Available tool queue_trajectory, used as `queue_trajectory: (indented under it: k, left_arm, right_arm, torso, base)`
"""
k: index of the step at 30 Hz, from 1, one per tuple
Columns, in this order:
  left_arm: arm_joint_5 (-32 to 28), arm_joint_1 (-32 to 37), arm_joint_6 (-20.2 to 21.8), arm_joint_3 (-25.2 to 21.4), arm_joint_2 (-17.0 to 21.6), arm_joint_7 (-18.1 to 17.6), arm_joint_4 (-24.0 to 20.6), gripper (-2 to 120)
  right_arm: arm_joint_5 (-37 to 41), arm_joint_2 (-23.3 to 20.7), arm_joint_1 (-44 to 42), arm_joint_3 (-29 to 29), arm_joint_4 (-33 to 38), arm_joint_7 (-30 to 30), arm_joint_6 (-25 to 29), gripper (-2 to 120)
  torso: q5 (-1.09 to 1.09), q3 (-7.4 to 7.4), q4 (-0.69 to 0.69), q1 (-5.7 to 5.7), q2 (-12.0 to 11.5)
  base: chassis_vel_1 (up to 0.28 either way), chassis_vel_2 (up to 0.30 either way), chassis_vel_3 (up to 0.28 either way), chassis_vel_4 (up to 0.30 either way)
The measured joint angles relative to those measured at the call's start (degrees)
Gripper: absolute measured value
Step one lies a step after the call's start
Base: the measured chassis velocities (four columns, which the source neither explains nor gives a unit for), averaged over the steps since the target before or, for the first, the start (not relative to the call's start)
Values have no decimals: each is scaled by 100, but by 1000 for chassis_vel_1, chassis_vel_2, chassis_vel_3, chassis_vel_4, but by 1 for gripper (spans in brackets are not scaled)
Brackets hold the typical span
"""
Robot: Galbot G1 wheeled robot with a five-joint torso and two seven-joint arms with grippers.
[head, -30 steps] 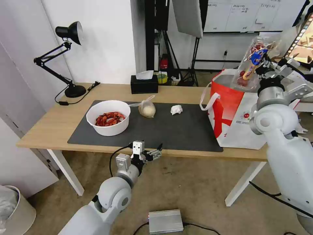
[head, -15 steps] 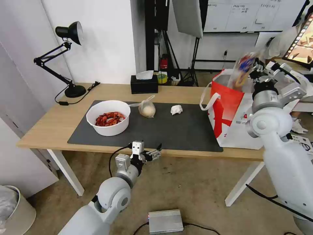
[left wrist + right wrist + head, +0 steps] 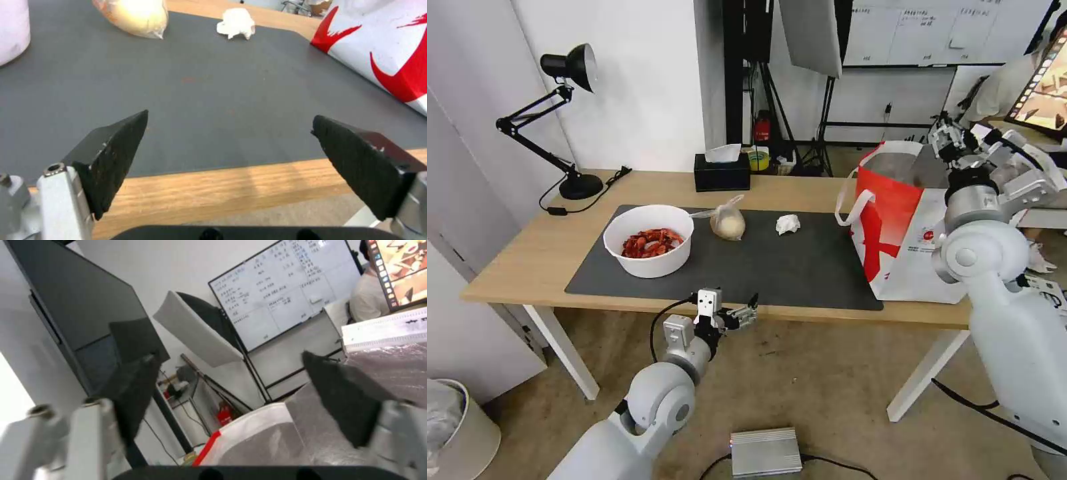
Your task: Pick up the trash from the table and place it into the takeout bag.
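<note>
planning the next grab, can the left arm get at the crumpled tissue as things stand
Probably yes: the left gripper is open at the table's near edge, with bare mat between it and the crumpled tissue.

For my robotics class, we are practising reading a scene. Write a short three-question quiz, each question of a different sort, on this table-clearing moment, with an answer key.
1. True or false: the right tool above the takeout bag is shut on a piece of trash.
2. Multiple choice: which item lies nearest the takeout bag? A) white bowl of red shells B) knotted clear bag C) crumpled white tissue
3. Fill in: the left tool sits at the table's near edge with its fingers ____.

Key: 1 false, it is open and holds nothing. 2 C. 3 open.
</note>
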Motion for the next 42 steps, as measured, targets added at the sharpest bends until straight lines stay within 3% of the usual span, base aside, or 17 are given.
queue_trajectory:
  k: [2, 5, 16, 26, 31, 39, 42]
  left_arm:
    - [23, 23, 0, -1, -9, 0, -3, 100]
    - [36, 31, -1, 2, -16, -1, -4, 100]
    - [41, 35, -2, 3, -27, -7, -35, 100]
    - [87, 77, -2, 16, -51, -9, -85, 100]
    - [87, 101, -2, -10, -30, -8, -130, 100]
    - [109, 126, -103, -200, 38, 10, -178, 100]
    - [193, 186, -116, -291, 115, 27, -230, 100]
  right_arm:
    - [10, 6, -24, 16, 9, -3, 0, 94]
    - [17, 8, -49, 27, 23, -5, -2, 99]
    - [291, -75, -167, 96, 210, -197, -9, 100]
    - [954, -339, -834, 212, 920, -1521, -290, 100]
    - [983, -488, -1224, 222, 1177, -1817, -426, 100]
    - [370, -828, -1949, 371, 1531, -2298, -896, 100]
    - [-174, -983, -2220, 439, 1667, -2401, -1479, 100]
  torso:
    - [0, 0, 0, 0, 0]
    - [0, 0, 0, 0, 0]
    - [0, 0, 0, 0, 0]
    - [0, -1, 0, 0, 0]
    - [0, 0, 1, 0, 0]
    - [0, -1, 0, 0, 0]
    - [0, 0, 1, 0, 0]
  base:
    - [0, 0, 0, 0]
    - [0, 0, 0, 0]
    - [0, 0, 0, 0]
    - [0, 0, 0, 0]
    - [0, 0, 0, 0]
    - [0, 0, 0, 0]
    - [0, 0, 0, 0]
